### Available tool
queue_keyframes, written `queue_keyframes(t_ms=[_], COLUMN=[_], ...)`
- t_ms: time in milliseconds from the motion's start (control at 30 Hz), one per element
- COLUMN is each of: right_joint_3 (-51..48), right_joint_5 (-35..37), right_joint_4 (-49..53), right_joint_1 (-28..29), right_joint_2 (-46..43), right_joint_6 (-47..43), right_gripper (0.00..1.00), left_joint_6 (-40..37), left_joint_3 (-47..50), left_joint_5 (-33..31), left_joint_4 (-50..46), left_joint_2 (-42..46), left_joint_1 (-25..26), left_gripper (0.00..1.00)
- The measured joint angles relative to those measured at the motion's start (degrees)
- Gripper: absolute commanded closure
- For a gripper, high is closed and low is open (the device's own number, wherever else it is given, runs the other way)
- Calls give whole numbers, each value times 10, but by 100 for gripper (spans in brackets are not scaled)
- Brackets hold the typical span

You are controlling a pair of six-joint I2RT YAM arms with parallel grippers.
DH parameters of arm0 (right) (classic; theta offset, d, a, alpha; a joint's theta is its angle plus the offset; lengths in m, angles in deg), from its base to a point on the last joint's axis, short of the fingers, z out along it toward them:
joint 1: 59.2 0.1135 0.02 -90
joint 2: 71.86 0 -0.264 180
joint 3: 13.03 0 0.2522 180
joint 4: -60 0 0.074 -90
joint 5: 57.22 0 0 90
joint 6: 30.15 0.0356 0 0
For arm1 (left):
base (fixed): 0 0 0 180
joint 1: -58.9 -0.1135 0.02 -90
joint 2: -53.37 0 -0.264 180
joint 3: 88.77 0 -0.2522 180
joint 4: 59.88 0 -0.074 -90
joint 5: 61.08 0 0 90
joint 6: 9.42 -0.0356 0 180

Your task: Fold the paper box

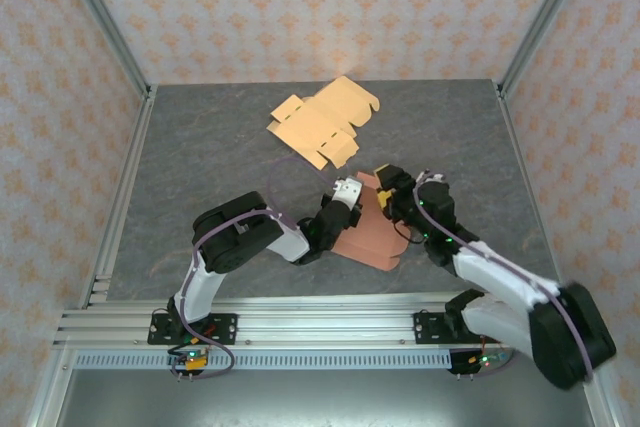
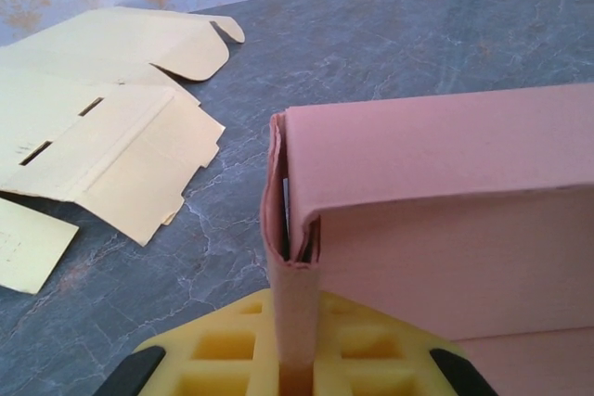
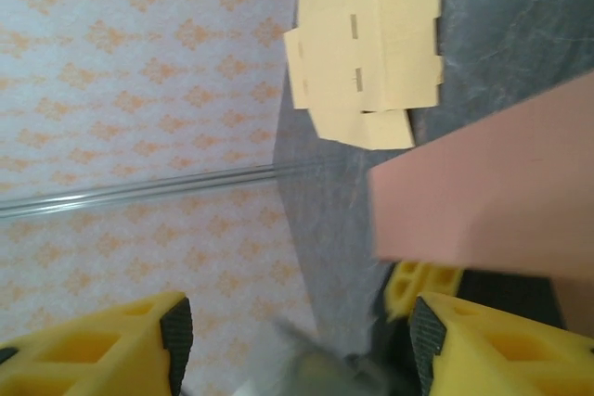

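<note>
While most of the grey marbled counter [image 1: 200, 167] is left bare, it's closed in on three sides by walls [image 1: 300, 7] papered in a pale orange floral print, with metal posts [image 1: 105, 15] set at the far corners. A flat yellow blank [image 1: 320, 127] is laid out toward the far side, clear of the arms.

The pink box [image 1: 372, 237] is found near the middle of the counter, between the two arms, and it's only half folded. In the left wrist view one panel is stood upright and another is bent over from its top edge. From above, its long axis is run roughly near-to-far, tipped a bit sideways. The far end is covered by the arms, so that can't be called for sure.

The left jaws are closed on the upright panel's edge. The right jaws are spread wide with nothing gripped. A pink panel is seen just past the right-hand finger [image 3: 501, 350], and whether it's touched can't be told.
</note>
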Motion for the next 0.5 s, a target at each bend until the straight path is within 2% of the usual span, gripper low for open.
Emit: queue_keyframes(t_ms=[100,200,300,400,500], right_joint_3=[50,120,223,351,439], right_joint_5=[-2,-36,-76,-126,-170], right_joint_4=[144,256,368,470,551], right_joint_1=[-42,-139,-192,-195,-195], right_joint_2=[-103,-104,7,167,296], right_joint_6=[-43,-114,-234,-391,-523], right_gripper=[37,37,38,38,38], left_joint_6=[-4,-4,-3,1,2], left_joint_3=[10,15,15,14,12], left_joint_5=[22,50,75,94,111], left_joint_4=[19,33,39,47,47], left_joint_2=[0,0,-2,-10,-18], left_joint_1=[-8,-22,-34,-41,-41], left_gripper=[88,87,85,84,83])
